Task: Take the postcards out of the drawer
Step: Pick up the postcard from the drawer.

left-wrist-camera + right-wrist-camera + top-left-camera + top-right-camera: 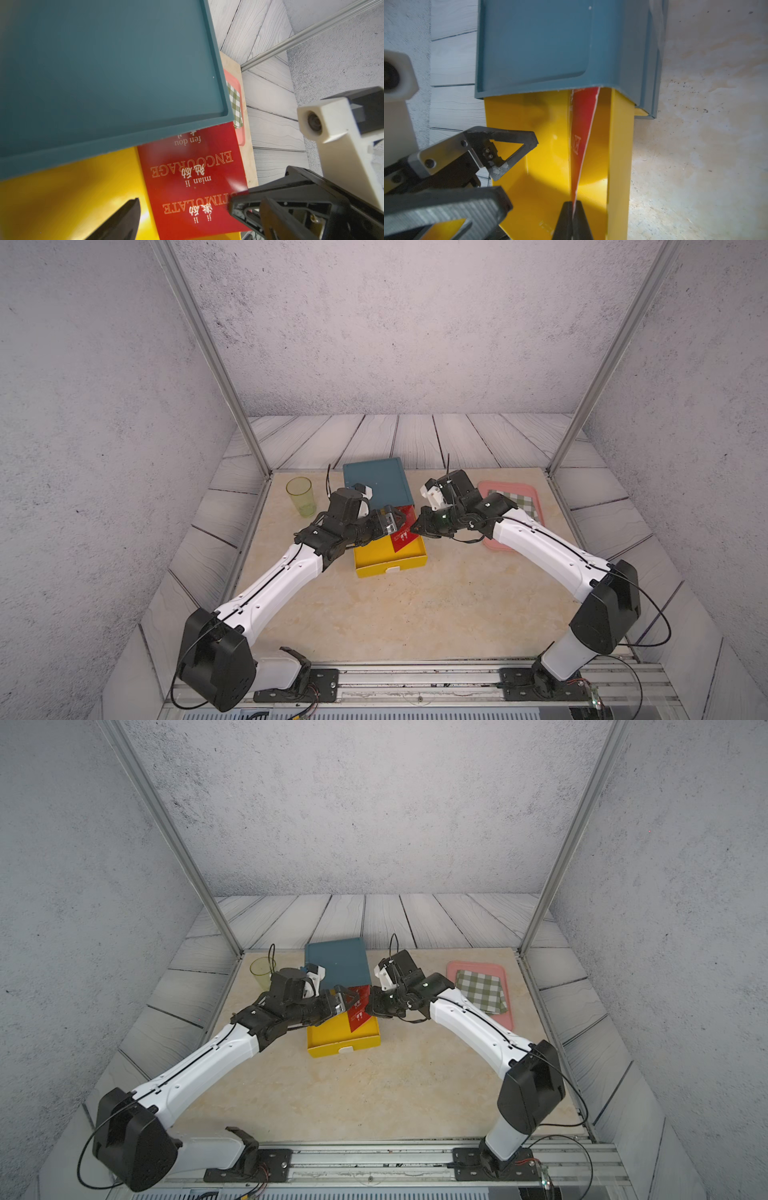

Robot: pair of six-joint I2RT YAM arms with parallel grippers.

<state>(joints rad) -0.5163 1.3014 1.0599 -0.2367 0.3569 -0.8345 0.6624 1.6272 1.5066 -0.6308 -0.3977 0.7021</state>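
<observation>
Standing by the table, a beige stone-patterned slab, I see both arms reaching in over the yellow plastic drawer. It is pulled partway out of its flat teal-blue housing.

The right tool is clenched on the right edge of the postcards, glossy red cards with white characters and lettering. In the right wrist view the red sheet runs tilted from the pinched tips up to the housing, close beside the drawer's right wall. The far end of the cards disappears under the lip of the housing. How many cards are in the pinch I cannot tell. In the left wrist view the cards fill the right part of the drawer, and the yellow floor shows bare beside them.

The left tool hangs released over the drawer near the housing's front edge, its jaws spread wide. One finger shows above the yellow floor, apart from the cards. The two tools are near each other, tips almost facing over the drawer's right half.

A translucent green plastic cup stands upright to the left of the housing, behind the left arm's wrist. A pink rectangular tray carrying a folded green-and-white checked cloth lies to the right, partly under the right forearm. A broad stretch of table shows between the drawer's front wall and the arms' bases. The metal frame posts stand at the table's far corners.
</observation>
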